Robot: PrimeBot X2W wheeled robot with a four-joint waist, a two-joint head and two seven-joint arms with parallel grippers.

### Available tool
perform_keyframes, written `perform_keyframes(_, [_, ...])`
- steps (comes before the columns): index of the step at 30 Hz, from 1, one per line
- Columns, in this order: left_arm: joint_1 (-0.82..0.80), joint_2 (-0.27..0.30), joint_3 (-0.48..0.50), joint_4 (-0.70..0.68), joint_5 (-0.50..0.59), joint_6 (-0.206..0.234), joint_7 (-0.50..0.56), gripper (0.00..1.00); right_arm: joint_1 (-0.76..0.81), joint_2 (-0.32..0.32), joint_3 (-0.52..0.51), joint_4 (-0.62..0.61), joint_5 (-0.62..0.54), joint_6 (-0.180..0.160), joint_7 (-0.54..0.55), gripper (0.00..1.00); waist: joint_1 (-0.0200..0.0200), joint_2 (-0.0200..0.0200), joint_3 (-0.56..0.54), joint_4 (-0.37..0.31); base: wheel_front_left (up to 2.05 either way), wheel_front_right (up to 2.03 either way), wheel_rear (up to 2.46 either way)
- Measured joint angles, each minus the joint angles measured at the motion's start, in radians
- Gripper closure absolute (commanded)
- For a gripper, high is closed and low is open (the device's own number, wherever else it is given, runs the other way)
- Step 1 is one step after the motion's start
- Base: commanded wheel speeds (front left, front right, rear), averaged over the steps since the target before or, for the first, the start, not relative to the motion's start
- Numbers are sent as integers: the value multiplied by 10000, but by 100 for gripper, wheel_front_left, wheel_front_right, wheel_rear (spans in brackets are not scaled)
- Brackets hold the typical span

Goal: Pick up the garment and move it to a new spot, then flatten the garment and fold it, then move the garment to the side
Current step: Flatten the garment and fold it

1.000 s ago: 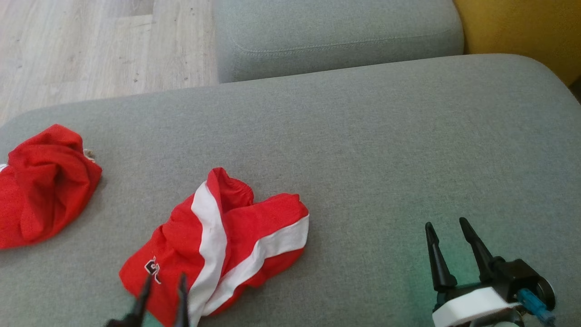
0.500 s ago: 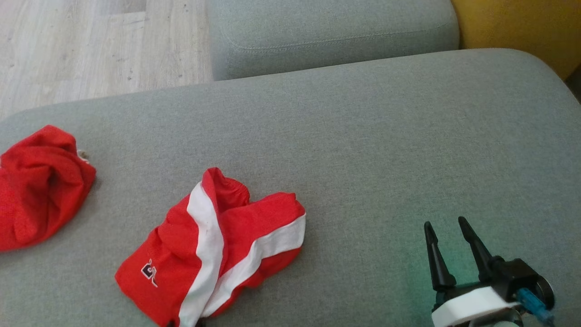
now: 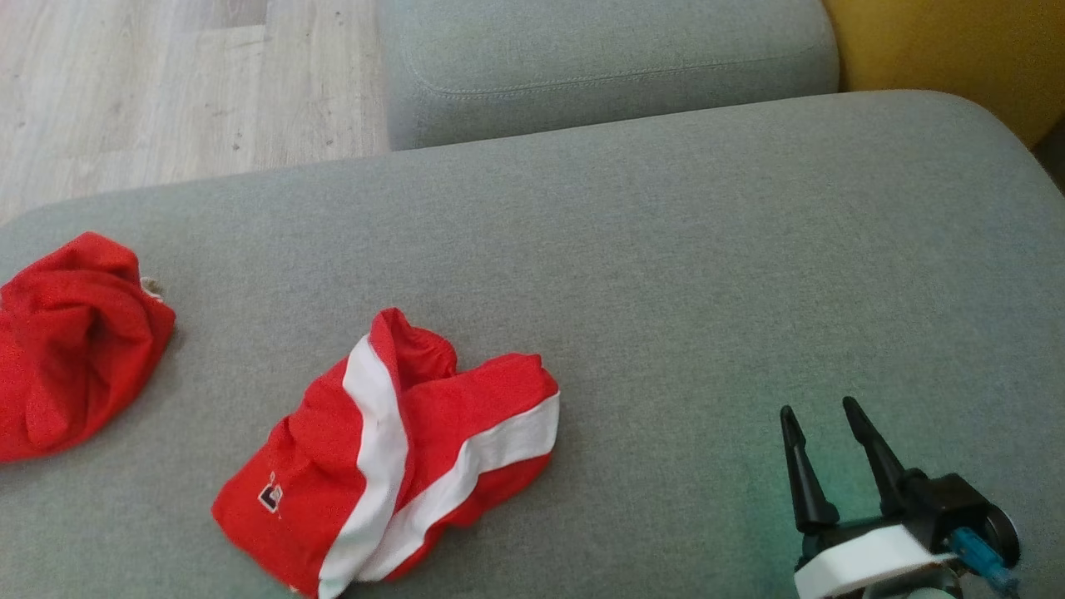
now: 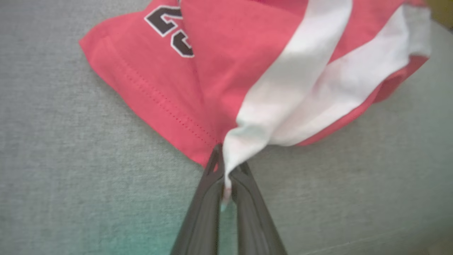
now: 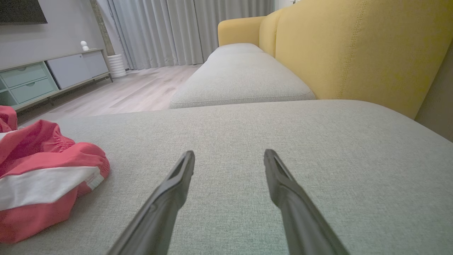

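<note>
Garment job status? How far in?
Nothing finished yet. In hand: left gripper is shut on the hem of the red-and-white garment, which lies crumpled on the grey cushion; right gripper is open, holding nothing. Left: lift, relocate, flatten, fold, move aside.

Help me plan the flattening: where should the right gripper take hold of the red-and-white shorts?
The folded edge where the white stripe ends, come at low from the shorts' right. That edge bulges off the sofa cushion, faces the open right gripper, and lies opposite the corner that the left gripper pinches.
</note>
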State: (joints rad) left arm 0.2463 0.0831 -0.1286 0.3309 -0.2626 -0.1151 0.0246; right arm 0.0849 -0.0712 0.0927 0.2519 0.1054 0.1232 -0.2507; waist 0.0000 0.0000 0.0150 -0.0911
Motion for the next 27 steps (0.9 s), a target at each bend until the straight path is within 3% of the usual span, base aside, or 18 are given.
perform_keyframes(4, [528, 23, -198, -2226, -1739, -92, 1122, 100, 3, 0, -58, 2, 0, -2, 0, 0, 0, 0, -36, 52, 0, 0, 0])
perform_keyframes(9, [663, 894, -752, -6052, -3645, -94, 2067, 100, 2, 0, -46, 2, 0, -2, 0, 0, 0, 0, -67, 48, 0, 0, 0])
perform_keyframes(13, [456, 1285, -991, -7969, -5099, -94, 2708, 100, -11, 2, -29, 2, 0, -2, 0, 0, 0, 0, -36, -13, 0, 0, 0])
perform_keyframes(18, [-1196, 1406, -1195, -8575, -6238, -92, 3636, 100, -213, 2, 65, 38, 0, 0, 0, 0, 0, 0, 29, -233, 0, 0, 0])
perform_keyframes(22, [-3049, 800, -1680, -8450, -7099, 115, 4272, 100, -614, 6, 196, 25, 2, 0, 0, 0, 1, 0, 108, -599, 0, 0, 0])
perform_keyframes(27, [-5335, 201, -2364, -6984, -6959, 562, 4932, 100, -1200, 23, 326, -42, 174, -2, 0, 0, 1, 0, 259, -1256, 0, 0, 0])
